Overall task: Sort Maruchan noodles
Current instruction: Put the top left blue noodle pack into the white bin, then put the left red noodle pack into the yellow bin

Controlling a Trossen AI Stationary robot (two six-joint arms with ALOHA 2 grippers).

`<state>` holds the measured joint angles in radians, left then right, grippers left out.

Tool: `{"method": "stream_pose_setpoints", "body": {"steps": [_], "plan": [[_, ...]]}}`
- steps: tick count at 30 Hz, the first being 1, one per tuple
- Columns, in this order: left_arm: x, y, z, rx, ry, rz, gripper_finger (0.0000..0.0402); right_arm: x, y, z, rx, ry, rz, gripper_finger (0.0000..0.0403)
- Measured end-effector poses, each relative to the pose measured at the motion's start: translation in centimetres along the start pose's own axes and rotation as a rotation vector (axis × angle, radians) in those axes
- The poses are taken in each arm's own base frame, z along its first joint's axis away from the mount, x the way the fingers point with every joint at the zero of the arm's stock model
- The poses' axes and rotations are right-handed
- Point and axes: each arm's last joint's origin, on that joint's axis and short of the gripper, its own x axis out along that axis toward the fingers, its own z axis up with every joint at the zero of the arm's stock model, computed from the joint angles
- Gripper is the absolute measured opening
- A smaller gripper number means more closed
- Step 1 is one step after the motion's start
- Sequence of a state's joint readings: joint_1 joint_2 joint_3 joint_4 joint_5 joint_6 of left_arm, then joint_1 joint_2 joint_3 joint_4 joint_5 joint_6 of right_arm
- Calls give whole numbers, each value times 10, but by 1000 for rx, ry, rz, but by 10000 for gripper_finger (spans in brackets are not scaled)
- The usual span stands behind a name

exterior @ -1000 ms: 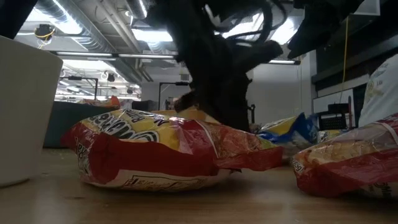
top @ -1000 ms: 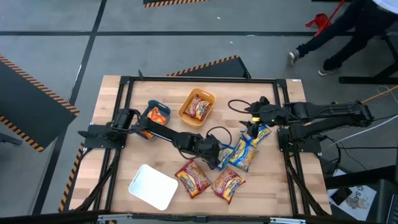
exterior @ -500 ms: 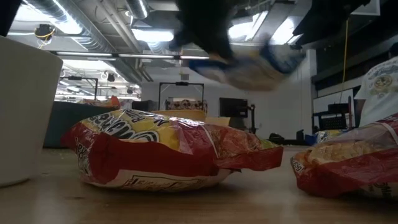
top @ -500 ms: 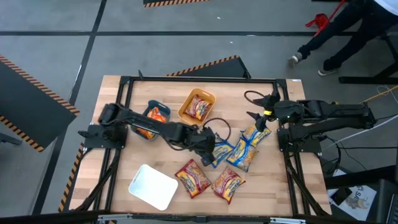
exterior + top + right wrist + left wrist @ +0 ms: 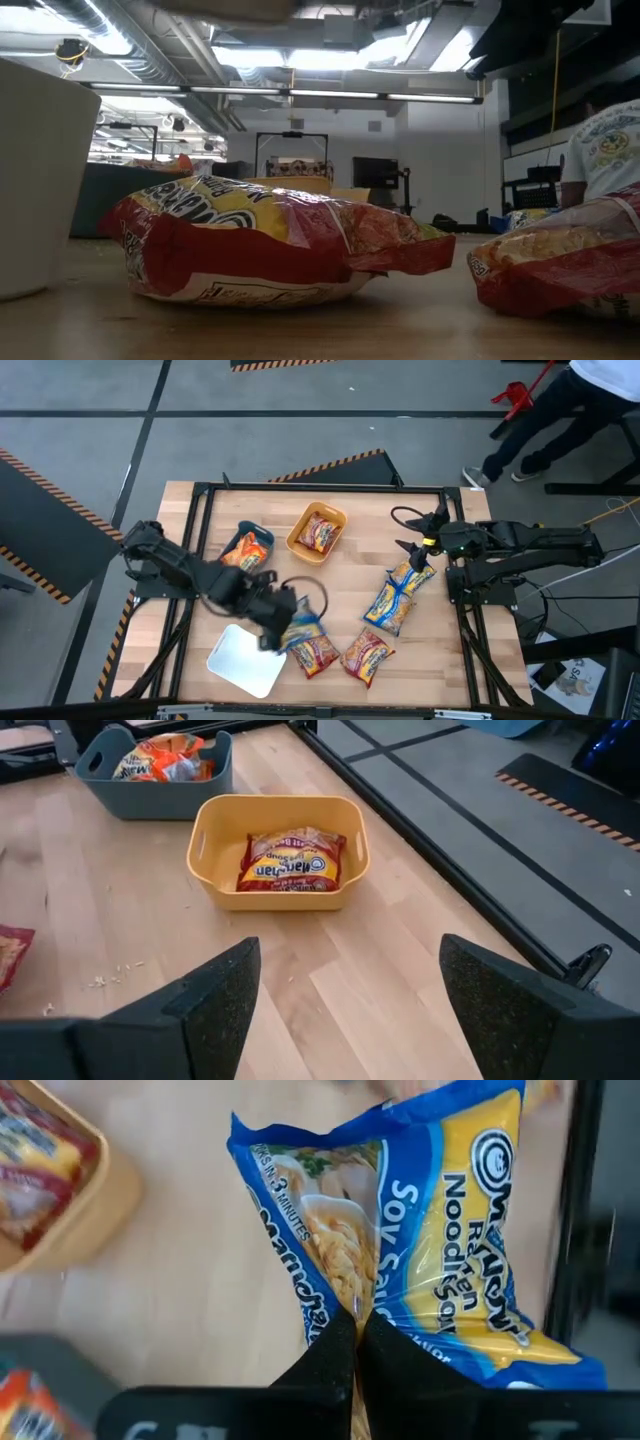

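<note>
Meanwhile, the left gripper [image 5: 355,1342] pinched a blue-and-yellow packet [image 5: 420,1230] between closed fingers, held above the table near the white tray [image 5: 245,660]. The right gripper [image 5: 345,1005] hung near the orange tray [image 5: 280,855] with fingers spread; two blue packets [image 5: 397,596] lay beside it.

Two robot arms, both dark grey to black, built from jointed tubular segments. The left arm [image 5: 190,572] has rounded joint housings and a thin black cable that loops loosely in a circle near its wrist. The right arm [image 5: 520,540] shows the same matte black links, a similar black cable curling above its wrist, and a small yellow-green mark close to the wrist. The left gripper [image 5: 352,1342] ends in two slim, black, wedge-shaped fingers. The right gripper [image 5: 345,1005] has two broad, flat, matte black fingers [image 5: 215,995] with angled faces.
</note>
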<state>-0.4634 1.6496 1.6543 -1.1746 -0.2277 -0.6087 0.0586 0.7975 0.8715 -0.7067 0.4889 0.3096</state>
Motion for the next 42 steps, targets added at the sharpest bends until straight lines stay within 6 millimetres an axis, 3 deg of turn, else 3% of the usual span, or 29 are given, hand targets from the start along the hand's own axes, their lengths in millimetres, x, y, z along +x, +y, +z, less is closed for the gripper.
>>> {"method": "stream_pose_setpoints", "body": {"steps": [5,9,17,23,32,42], "plan": [[-8,-23,-31,206,121,-26,0,0,0,0,3,-1,0,294],[-3,-36,-52,304,192,-59,0,0,0,0,32,-1,0,294],[24,-49,-93,470,308,-93,1,0,0,0,59,-1,0,294],[41,-50,-107,535,335,-120,27,0,0,0,60,0,0,294],[41,-49,-96,591,274,-140,78,0,0,0,60,1,-1,294],[30,-11,-21,297,47,-46,122,0,0,0,59,4,6,294]]}}
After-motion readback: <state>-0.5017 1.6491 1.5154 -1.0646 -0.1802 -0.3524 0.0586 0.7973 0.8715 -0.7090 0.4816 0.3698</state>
